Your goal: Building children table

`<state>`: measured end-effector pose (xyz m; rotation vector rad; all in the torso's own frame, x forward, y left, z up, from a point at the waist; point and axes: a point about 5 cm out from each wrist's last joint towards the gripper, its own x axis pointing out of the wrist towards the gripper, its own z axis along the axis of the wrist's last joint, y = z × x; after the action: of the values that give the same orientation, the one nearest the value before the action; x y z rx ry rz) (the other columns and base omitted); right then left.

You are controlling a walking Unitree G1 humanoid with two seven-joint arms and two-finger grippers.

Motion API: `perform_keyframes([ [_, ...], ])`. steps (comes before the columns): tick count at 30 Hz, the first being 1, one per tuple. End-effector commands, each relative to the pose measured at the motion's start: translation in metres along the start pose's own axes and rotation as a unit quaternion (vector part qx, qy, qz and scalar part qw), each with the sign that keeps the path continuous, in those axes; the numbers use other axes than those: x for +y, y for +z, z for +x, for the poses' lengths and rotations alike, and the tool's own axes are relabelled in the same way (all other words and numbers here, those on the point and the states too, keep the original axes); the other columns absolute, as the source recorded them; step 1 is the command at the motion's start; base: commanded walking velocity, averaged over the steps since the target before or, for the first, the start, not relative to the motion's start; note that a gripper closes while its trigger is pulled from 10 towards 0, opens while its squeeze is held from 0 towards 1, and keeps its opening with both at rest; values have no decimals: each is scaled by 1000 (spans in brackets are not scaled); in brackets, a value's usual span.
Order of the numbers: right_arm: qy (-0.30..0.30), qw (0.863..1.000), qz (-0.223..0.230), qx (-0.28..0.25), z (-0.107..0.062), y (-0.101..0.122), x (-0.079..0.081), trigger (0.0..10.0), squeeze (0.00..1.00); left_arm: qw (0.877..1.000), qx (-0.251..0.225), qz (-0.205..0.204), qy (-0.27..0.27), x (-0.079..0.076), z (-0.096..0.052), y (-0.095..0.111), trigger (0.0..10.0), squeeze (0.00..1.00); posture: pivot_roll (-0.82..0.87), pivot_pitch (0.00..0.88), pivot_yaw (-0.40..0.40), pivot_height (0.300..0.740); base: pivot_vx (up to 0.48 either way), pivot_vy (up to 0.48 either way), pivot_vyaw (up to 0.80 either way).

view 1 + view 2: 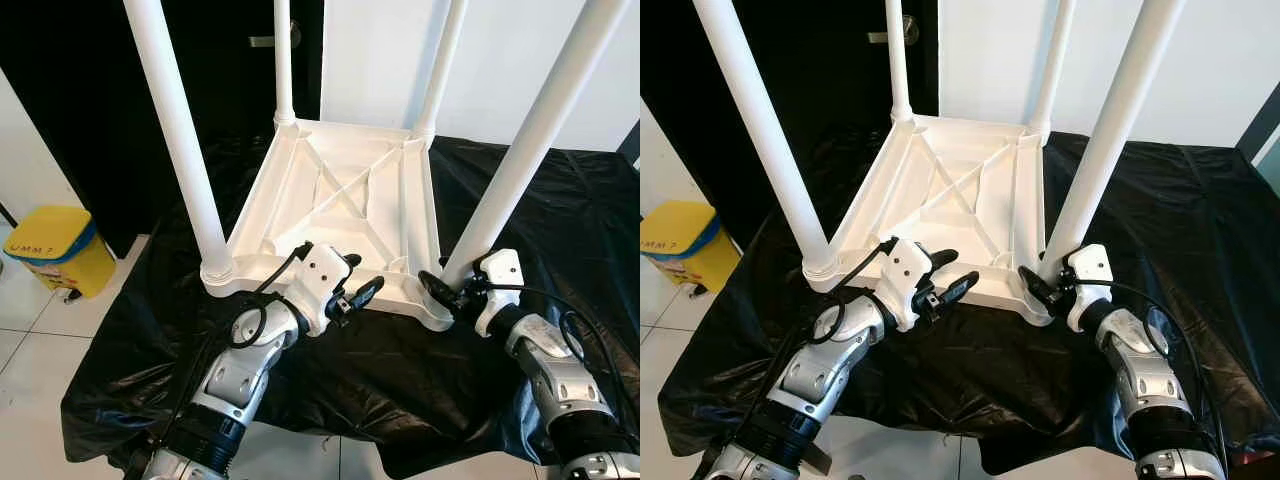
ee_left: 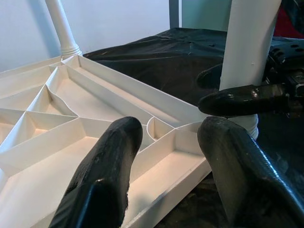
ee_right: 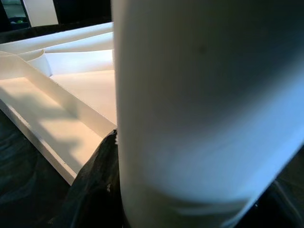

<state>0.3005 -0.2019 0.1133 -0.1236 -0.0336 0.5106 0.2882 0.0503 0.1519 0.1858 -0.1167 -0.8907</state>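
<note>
Two silver arms are seen reaching forward toward an upturned white tabletop (image 1: 345, 190), which is laid on a black sheet (image 1: 560, 200) with its ribbed underside facing up. Four white legs are stood upright at its corners. The near right leg (image 1: 525, 150) is grasped at its base by the right gripper (image 1: 448, 290), whose fingers are clamped around it. The left gripper (image 1: 357, 283) is held just over the near edge of the tabletop, its fingers (image 2: 107, 175) spread apart with nothing between them. A yellow bin (image 1: 55, 250) is seen on the tiled floor to the left, well apart from the sheet.
</note>
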Motion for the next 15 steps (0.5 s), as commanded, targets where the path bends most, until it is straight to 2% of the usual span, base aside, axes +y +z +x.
perform_keyframes([
  [1,-41,999,16,23,-5,-12,6,4980,0,1000,4,-1,-20,-5,-1,-1,10000,0,-97,32,-38,740,0,0,0],
  [2,-41,999,16,23,-5,-12,6,4980,0,1000,4,-1,-20,-5,-1,-1,10000,0,-97,32,-38,740,0,0,0],
  [3,-66,997,17,21,-6,-12,7,9216,0,1000,4,-3,-20,-5,-1,-1,10000,0,-98,31,-38,740,0,0,0],
  [4,-66,997,17,21,-6,-12,7,9216,0,1000,4,-3,-20,-5,-1,-1,10000,0,-98,31,-38,740,0,0,0],
  [5,-89,996,22,19,-6,-13,9,8745,0,1000,4,-3,-21,-6,-1,-1,10000,0,-100,31,-36,740,0,0,0],
  [6,-113,993,30,16,-6,-13,11,10000,0,1000,4,-4,-22,-7,-1,-1,10000,0,-105,31,-33,740,0,0,0],
  [7,-113,993,30,16,-6,-13,11,10000,0,1000,4,-4,-22,-7,-1,-1,10000,0,-105,31,-33,740,0,0,0],
  [9,-162,986,39,22,-5,-14,14,10000,0,1000,3,-5,-24,-8,-1,-1,10000,0,-108,30,-32,740,0,0,0],
  [12,-187,981,42,27,-4,-15,16,10000,0,1000,2,-6,-25,-9,-1,-1,10000,0,-111,30,-31,740,0,0,0],
  [14,-241,969,52,34,-1,-18,21,10000,0,1000,2,-6,-27,-9,0,-1,10000,0,-108,30,-31,740,0,0,0],
  [15,-241,969,52,34,-1,-18,21,10000,0,1000,2,-6,-27,-9,0,-1,10000,0,-108,30,-31,740,0,0,0],
])
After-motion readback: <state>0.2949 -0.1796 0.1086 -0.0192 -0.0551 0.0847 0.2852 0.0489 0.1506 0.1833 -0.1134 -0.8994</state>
